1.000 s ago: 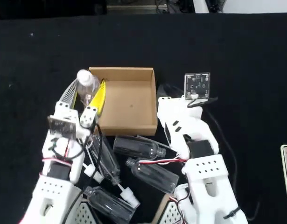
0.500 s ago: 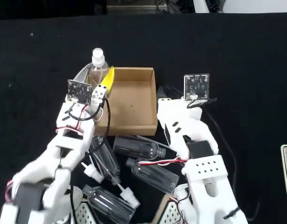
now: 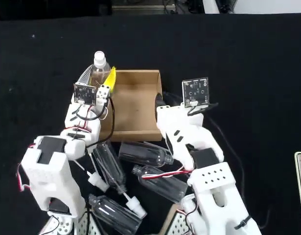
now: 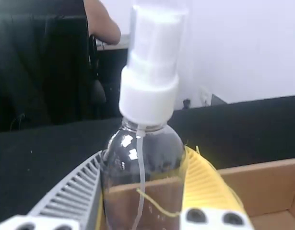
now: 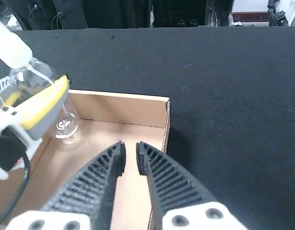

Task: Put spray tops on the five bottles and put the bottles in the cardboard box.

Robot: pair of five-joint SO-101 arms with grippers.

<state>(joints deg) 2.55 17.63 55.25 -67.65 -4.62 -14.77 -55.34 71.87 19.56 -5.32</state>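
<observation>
Black cloth covers the whole table, and the work is at the near side. At the left, the left gripper (image 3: 97, 77) has its grey and yellow jaws clamped on the body of one bottle (image 3: 99, 62), whose white spray top is already on. This bottle stands upright, with its long axis vertical, at the far left corner of the cardboard box (image 3: 135, 133). From the right wrist view its base (image 5: 65, 128) seems to hang just inside the left wall, above the floor. I judge that the open floor lies to the right of the bottle, so the coming move is a short lowering, and the left wall is the edge to watch. Over the right side of the box the right gripper (image 5: 129, 146) hovers with jaws almost together and nothing between them; it narrows the room there. Four more bottles (image 3: 145, 154) lie on their sides near the arm bases.
</observation>
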